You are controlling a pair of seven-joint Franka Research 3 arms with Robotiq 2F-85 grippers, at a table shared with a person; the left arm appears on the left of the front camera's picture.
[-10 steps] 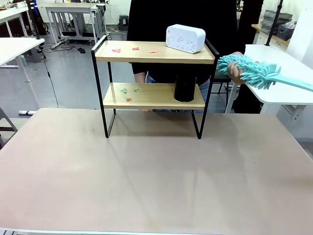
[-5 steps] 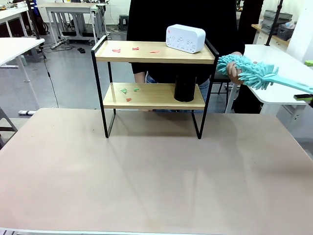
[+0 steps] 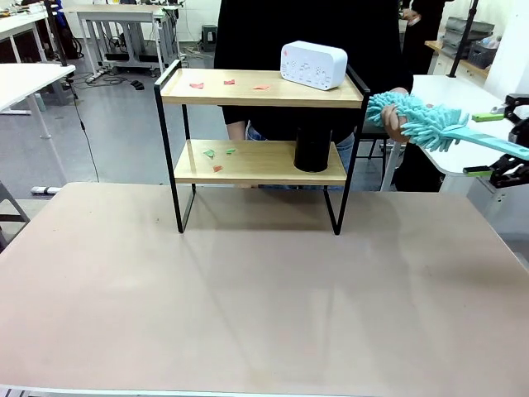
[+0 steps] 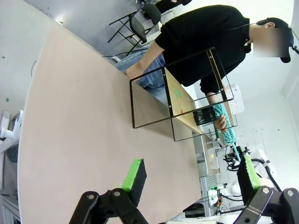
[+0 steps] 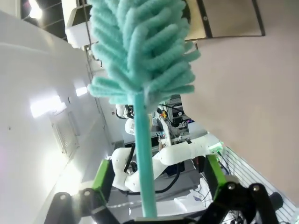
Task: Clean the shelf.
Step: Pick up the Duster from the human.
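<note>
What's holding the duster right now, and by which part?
The person's hand grips the duster by its fluffy head. The right gripper has its fingers open either side of the handle, holding nothing.

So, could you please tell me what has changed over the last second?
The right gripper has come in from the right, jaws open around the duster handle. The person's hand keeps holding the duster's head; the shelf and everything on it stayed put.
</note>
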